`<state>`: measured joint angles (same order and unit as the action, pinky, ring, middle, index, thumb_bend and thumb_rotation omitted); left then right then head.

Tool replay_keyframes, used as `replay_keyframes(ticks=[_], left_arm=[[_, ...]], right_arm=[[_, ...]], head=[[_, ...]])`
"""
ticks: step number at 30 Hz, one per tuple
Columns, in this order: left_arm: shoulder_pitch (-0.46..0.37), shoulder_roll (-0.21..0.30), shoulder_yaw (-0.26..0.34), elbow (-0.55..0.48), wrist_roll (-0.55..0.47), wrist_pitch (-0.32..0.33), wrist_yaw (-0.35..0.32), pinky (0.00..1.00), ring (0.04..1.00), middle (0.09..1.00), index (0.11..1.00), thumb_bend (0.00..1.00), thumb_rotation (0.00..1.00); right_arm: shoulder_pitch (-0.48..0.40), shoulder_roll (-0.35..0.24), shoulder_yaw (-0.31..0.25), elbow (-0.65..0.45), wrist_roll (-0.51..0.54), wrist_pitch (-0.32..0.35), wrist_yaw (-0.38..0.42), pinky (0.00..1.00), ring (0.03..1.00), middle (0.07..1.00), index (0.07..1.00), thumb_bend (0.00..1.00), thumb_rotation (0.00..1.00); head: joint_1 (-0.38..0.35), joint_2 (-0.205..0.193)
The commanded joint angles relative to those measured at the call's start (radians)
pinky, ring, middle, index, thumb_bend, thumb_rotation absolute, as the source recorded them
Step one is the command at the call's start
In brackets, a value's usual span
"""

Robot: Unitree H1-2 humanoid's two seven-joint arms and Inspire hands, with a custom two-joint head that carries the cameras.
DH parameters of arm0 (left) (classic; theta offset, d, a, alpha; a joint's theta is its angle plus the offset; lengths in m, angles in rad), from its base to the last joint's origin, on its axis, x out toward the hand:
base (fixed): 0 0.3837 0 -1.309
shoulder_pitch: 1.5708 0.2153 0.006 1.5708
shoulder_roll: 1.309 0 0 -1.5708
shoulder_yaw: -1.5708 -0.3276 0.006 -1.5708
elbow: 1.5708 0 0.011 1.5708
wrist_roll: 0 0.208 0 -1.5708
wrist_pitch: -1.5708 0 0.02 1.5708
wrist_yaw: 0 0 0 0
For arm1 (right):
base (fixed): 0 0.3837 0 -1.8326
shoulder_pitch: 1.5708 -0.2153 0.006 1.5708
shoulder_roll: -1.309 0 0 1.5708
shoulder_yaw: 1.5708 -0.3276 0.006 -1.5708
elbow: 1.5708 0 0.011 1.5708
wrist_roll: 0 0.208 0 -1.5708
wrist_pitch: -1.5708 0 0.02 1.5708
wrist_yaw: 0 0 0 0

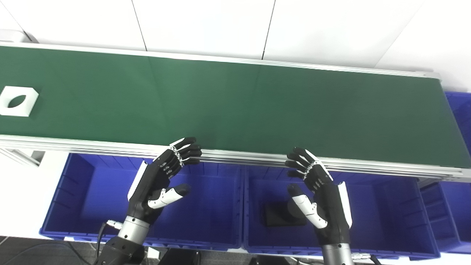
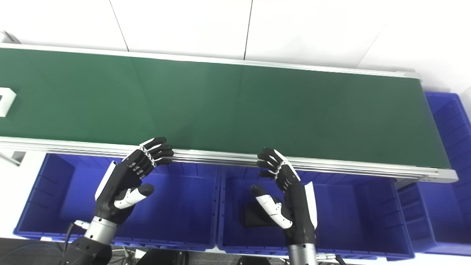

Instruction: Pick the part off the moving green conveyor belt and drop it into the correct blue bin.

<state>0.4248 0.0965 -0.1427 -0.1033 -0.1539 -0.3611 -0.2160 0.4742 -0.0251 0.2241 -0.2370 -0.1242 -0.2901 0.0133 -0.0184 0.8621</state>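
Observation:
A white square part [image 1: 17,101] with an oval hole lies at the far left of the green conveyor belt [image 1: 235,106]; in the right eye view only its corner [image 2: 6,102] shows at the left edge. My left hand [image 1: 162,180] hovers open over the left blue bin [image 1: 73,191], fingertips at the belt's near rail. My right hand [image 1: 316,187] hovers open over the middle blue bin [image 1: 386,213], also by the rail. Both hands hold nothing and are far from the part.
A black part [image 1: 276,215] lies in the middle bin, partly hidden by my right thumb. Another blue bin [image 1: 458,110] stands at the belt's right end. The aluminium rail [image 1: 239,158] runs between bins and belt. A white wall is behind.

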Motion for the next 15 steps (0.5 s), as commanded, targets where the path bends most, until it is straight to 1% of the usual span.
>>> replay_keyframes(ticks=[1,3,7,10,11,12,13,14,15], left_arm=[[-0.003,0.000,-0.002,-0.019,-0.003,-0.027,-0.008,0.71,0.755,0.773,0.811,0.94,0.55],[-0.003,-0.001,-0.003,-0.018,-0.003,-0.029,-0.009,0.71,0.755,0.773,0.811,0.94,0.55],[-0.005,-0.005,-0.003,-0.012,-0.004,-0.032,-0.008,0.71,0.753,0.771,0.807,0.93,0.54],[-0.006,-0.017,-0.006,-0.007,0.020,-0.037,0.002,0.70,0.748,0.766,0.805,0.94,0.55],[-0.007,-0.020,-0.006,-0.004,0.028,-0.040,0.005,0.69,0.747,0.765,0.805,0.94,0.55],[-0.006,-0.023,-0.009,-0.003,0.036,-0.041,0.006,0.69,0.746,0.765,0.805,0.94,0.56],[-0.006,-0.025,-0.012,-0.003,0.041,-0.041,0.006,0.70,0.748,0.764,0.806,0.94,0.56],[-0.004,-0.028,-0.015,-0.005,0.046,-0.039,0.005,0.70,0.749,0.764,0.807,0.94,0.56],[-0.004,-0.029,-0.017,-0.005,0.049,-0.038,0.005,0.70,0.749,0.764,0.809,0.93,0.56]], right_arm=[[-0.001,0.005,-0.001,-0.011,0.006,-0.061,0.000,0.66,0.743,0.780,0.819,0.58,0.61],[-0.002,0.005,-0.001,-0.010,0.006,-0.061,0.000,0.66,0.741,0.778,0.817,0.58,0.61],[-0.002,0.004,-0.003,-0.008,0.013,-0.061,0.001,0.66,0.741,0.778,0.818,0.59,0.61],[-0.002,-0.002,-0.007,-0.003,0.024,-0.066,0.003,0.65,0.737,0.774,0.815,0.59,0.61],[-0.003,-0.004,-0.008,0.000,0.030,-0.068,0.005,0.65,0.737,0.775,0.815,0.59,0.61],[-0.003,-0.007,-0.011,0.003,0.036,-0.072,0.007,0.65,0.738,0.775,0.816,0.59,0.61],[-0.003,-0.009,-0.012,0.005,0.039,-0.075,0.008,0.66,0.739,0.776,0.817,0.58,0.61],[-0.003,-0.011,-0.015,0.008,0.042,-0.078,0.008,0.66,0.739,0.776,0.818,0.58,0.61],[-0.003,-0.013,-0.016,0.011,0.045,-0.080,0.008,0.66,0.739,0.775,0.817,0.58,0.60]], head=[[0.000,0.001],[0.003,0.000],[0.032,-0.004],[0.124,-0.027],[0.135,-0.031],[0.164,-0.045],[0.169,-0.047],[0.198,-0.063],[0.203,-0.066]])
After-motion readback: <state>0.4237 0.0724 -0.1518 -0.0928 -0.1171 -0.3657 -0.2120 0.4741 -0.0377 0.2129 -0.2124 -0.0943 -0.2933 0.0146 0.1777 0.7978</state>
